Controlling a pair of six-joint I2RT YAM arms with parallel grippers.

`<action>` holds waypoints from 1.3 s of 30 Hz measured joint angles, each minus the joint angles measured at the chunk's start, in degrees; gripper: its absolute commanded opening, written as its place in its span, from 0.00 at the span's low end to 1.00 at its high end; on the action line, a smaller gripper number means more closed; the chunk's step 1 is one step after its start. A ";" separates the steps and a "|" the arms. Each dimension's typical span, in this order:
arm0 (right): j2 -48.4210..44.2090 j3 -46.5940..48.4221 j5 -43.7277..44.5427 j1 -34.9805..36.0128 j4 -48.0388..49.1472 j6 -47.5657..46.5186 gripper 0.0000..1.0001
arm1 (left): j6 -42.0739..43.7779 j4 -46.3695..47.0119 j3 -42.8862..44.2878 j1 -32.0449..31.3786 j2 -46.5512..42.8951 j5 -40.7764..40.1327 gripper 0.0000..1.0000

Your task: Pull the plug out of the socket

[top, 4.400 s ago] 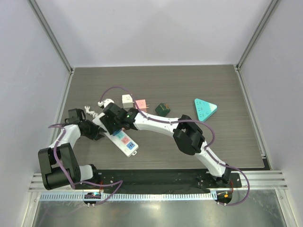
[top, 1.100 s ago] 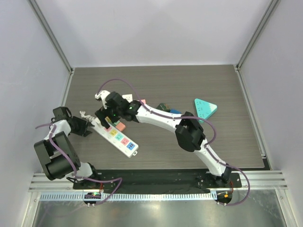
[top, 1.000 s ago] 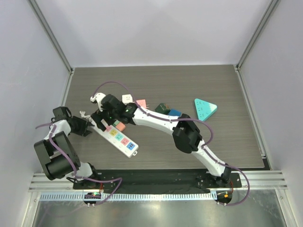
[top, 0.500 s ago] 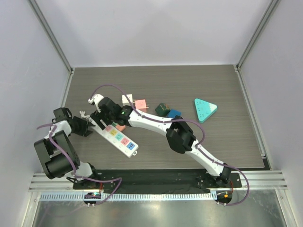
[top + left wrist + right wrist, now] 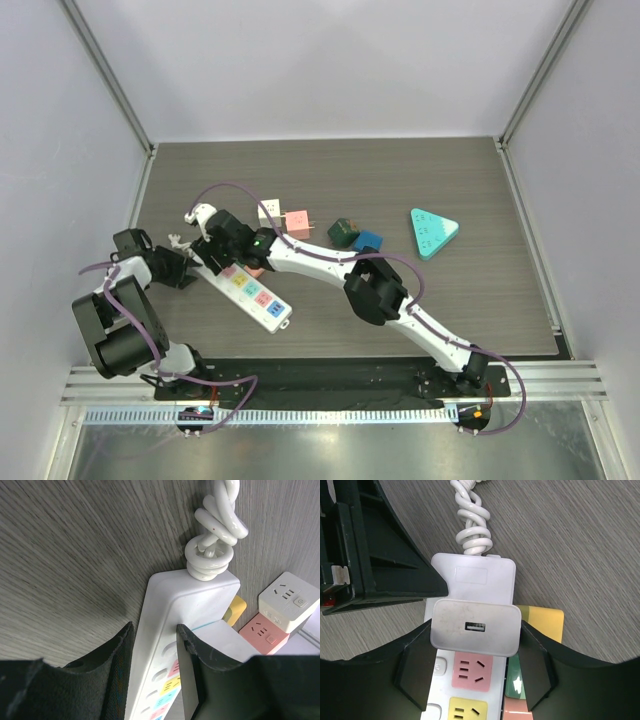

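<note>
A white power strip (image 5: pixel 251 291) with coloured sockets lies slanted at the table's left. Its coiled white cord (image 5: pixel 182 241) leaves its far-left end. My left gripper (image 5: pixel 188 270) is part open at that end; in the left wrist view its fingers (image 5: pixel 119 667) stand apart over the strip's edge. My right gripper (image 5: pixel 222 244) is closing around a white USB plug (image 5: pixel 475 628) over the strip's first socket, just above a pink socket (image 5: pixel 472 670). Its prongs are hidden, so I cannot tell whether they sit in the socket. The plug also shows in the left wrist view (image 5: pixel 227 637).
A white cube adapter (image 5: pixel 268 209), pink cube (image 5: pixel 296 221), green cube (image 5: pixel 342 232) and blue cube (image 5: pixel 369 241) lie in a row behind the strip. A teal triangular socket (image 5: pixel 433 231) lies at the right. A yellow block (image 5: pixel 543 622) sits against the strip's side.
My right gripper has shifted left along the strip toward its cord end, its open jaws now around the plug. My left arm, which swung left earlier, has stayed still over the last second.
</note>
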 measured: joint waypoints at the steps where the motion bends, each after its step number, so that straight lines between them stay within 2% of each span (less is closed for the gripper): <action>1: 0.07 0.17 0.00 0.00 -0.02 0.00 0.66 | -0.02 0.26 -0.13 0.02 0.00 0.17 0.41; 10: 2.01 3.17 0.00 0.00 -0.17 0.04 0.56 | -0.24 2.51 -0.48 -0.39 0.37 0.33 0.41; 13: 2.86 4.59 0.02 0.00 -0.24 0.22 0.41 | -0.46 3.63 -0.70 -0.79 0.52 0.26 0.41; 14: 3.06 4.96 0.02 -0.02 -0.22 0.33 0.29 | -0.52 4.02 -0.81 -0.92 0.55 0.24 0.41; 16: 3.41 5.62 0.04 -0.07 -0.31 0.70 0.15 | -0.72 4.68 -1.01 -1.14 0.61 0.24 0.41; 17: 3.50 5.75 0.04 -0.11 -0.31 0.92 0.02 | -0.76 4.85 -1.05 -1.22 0.63 0.26 0.41; 27: 3.72 6.29 0.94 -0.42 -0.20 4.57 0.01 | -1.77 6.45 -1.31 -2.54 0.72 -0.76 0.40; 32: 3.72 5.84 0.35 -1.53 2.10 10.64 0.01 | -1.77 7.13 -1.33 -3.26 0.72 -1.42 0.40; 39: 3.48 3.98 0.87 -1.90 5.57 13.11 0.01 | -1.75 7.17 -1.31 -3.58 0.72 -1.77 0.40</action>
